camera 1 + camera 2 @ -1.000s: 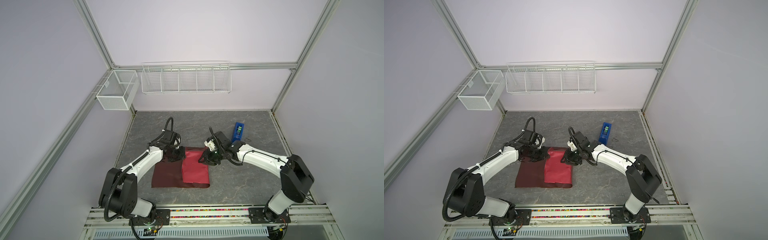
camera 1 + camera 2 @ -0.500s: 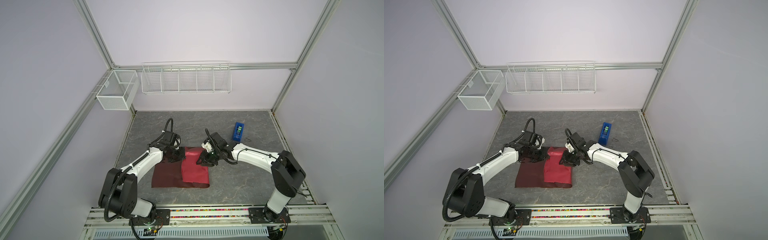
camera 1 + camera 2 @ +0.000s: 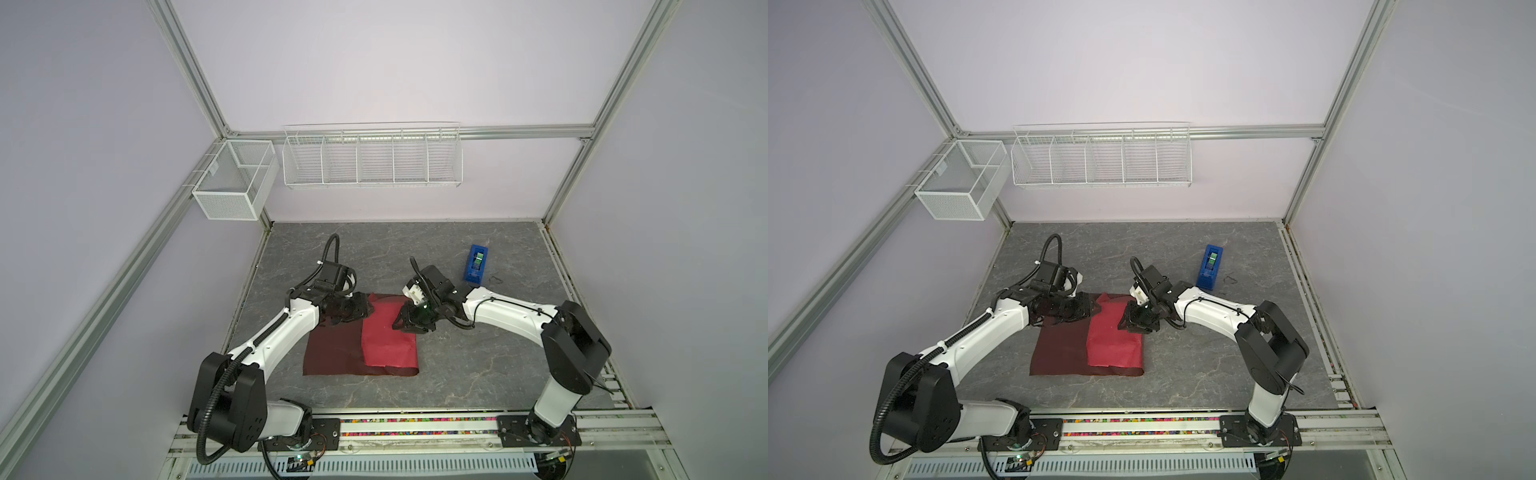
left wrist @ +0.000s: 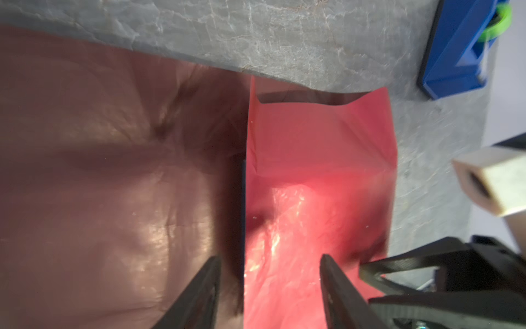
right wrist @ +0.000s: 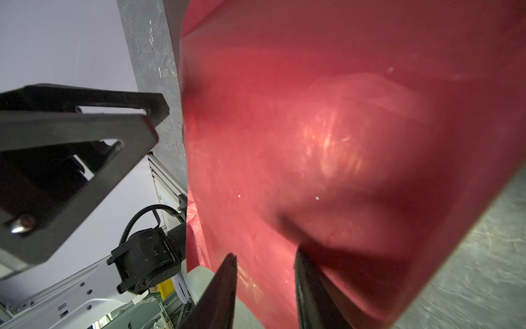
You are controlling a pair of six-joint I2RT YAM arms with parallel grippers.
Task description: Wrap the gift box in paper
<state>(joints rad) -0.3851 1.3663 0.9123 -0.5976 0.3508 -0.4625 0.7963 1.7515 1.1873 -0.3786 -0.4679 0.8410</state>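
Left claw (image 4: 269,257): jaws wide, holding nothing, astride the cut edge of the flap (image 3: 388,345) at the far end of the paper (image 3: 332,353).
Paper: flat mid-tabletop (image 3: 478,374), right half doubled over, brighter red, bulging.
Right claw (image 5: 265,254): jaws narrow, over the flap's right side; grip cannot be told.
Open tabletop rightward; tape dispenser (image 3: 476,264) well apart.

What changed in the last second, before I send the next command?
The left gripper opened over the flap edge of the paper, apparently letting go. The right gripper shifted slightly leftward in both top views, its elbow swinging inward; whether it grips, I cannot tell. The paper's fold and the tape dispenser stayed put.
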